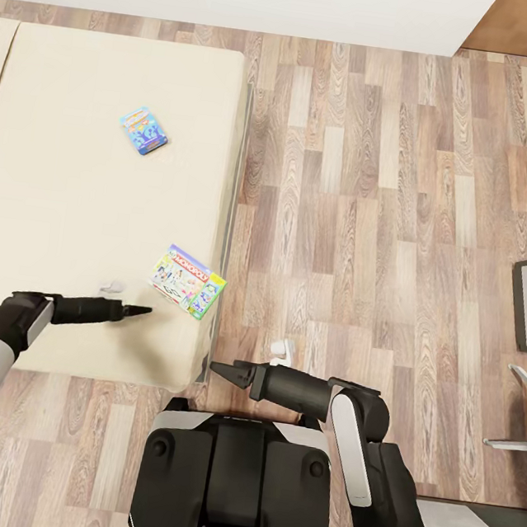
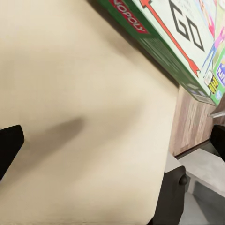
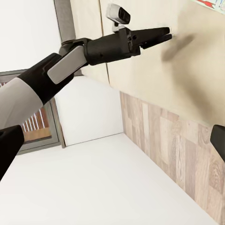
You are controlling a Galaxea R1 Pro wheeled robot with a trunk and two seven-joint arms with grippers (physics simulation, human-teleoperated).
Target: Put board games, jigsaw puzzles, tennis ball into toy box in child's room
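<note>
- Left gripper [image 1: 142, 310] low over the bed [image 1: 70, 213], fingers spread wide open, empty.
- White green-edged board game [image 1: 188, 281] just up-right of those fingertips, at lower centre of the head view, near the mattress edge; long axis slanting down to the right.
- Left arm clearly nearer than right.
- Right gripper [image 1: 218, 368] beyond the bed's corner over plank floor [image 1: 384, 229]; opening: cannot tell.
- Blue board game [image 1: 144, 130] upper left, well apart.
</note>
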